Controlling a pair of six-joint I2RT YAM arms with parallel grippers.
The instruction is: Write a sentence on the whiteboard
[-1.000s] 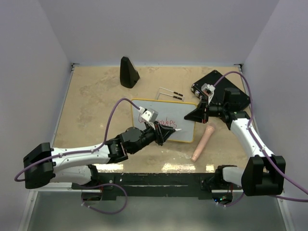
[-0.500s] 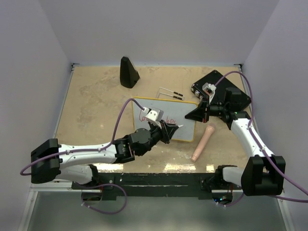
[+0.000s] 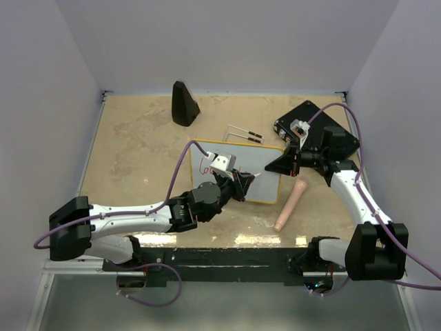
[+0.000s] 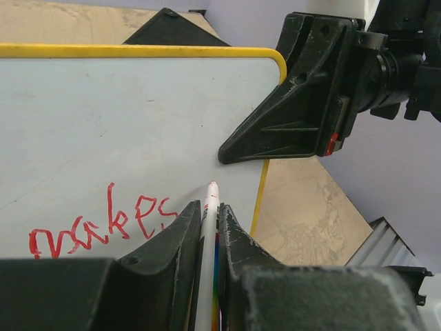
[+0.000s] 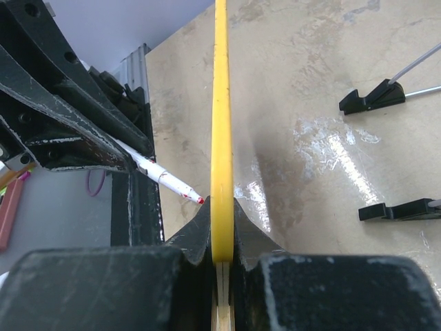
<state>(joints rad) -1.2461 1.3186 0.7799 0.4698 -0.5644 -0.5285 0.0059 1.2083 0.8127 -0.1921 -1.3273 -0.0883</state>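
Observation:
The whiteboard (image 3: 265, 157), white with a yellow rim, stands tilted at mid table. My right gripper (image 3: 281, 164) is shut on its right edge, and the rim (image 5: 221, 103) runs up between the jaws (image 5: 221, 210). My left gripper (image 3: 242, 183) is shut on a white red-tipped marker (image 4: 209, 214). The marker's tip sits at the board face, just right of the sentence (image 4: 103, 224), whose red word reads "makes". More red writing (image 3: 204, 165) shows at the board's upper left. The marker (image 5: 169, 183) also shows in the right wrist view, its tip close to the board; I cannot tell if it touches.
A black cone-shaped object (image 3: 184, 103) stands at the back. A black device (image 3: 324, 134) lies at the back right. A pinkish cylinder (image 3: 290, 203) lies right of the board. Two thin metal rods with black ends (image 3: 244, 133) lie behind the board.
My left gripper has moved a little toward the back of the table with the marker. Its arm now covers the lower writing in the top view. The right arm has not moved.

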